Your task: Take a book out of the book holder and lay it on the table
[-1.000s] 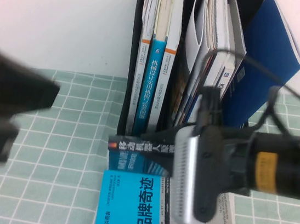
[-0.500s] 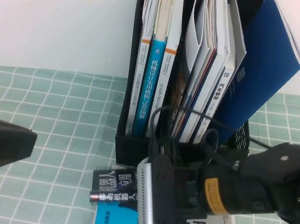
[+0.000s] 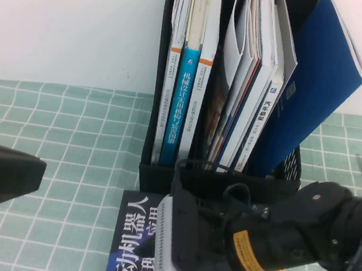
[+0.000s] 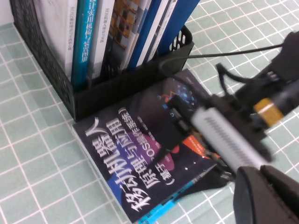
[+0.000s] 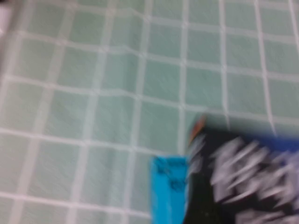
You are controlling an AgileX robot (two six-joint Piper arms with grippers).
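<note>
The book (image 3: 134,249), black with a big white Chinese title, lies flat and cover up on the table (image 3: 68,134), just in front of the book holder (image 3: 162,173). In the left wrist view the book (image 4: 131,163) rests on a cyan book (image 4: 164,206). My right gripper (image 4: 175,119) is low over the book's cover, near the edge away from the holder; its arm (image 3: 273,244) covers the book's right part. The right wrist view shows the book (image 5: 243,182) blurred and close. My left gripper (image 4: 267,196) is shut and empty, off to the left of the book.
The holder keeps several upright books, and a royal-blue thin book (image 3: 315,80) leans out at its right. The cyan book's corner (image 5: 168,191) sticks out under the black book. Green gridded cloth stretches to the left of the holder.
The book has swung from standing on edge, spine up, to lying flat and cover up over the cyan book. The right arm has come down and nearer. The left arm has barely moved.
</note>
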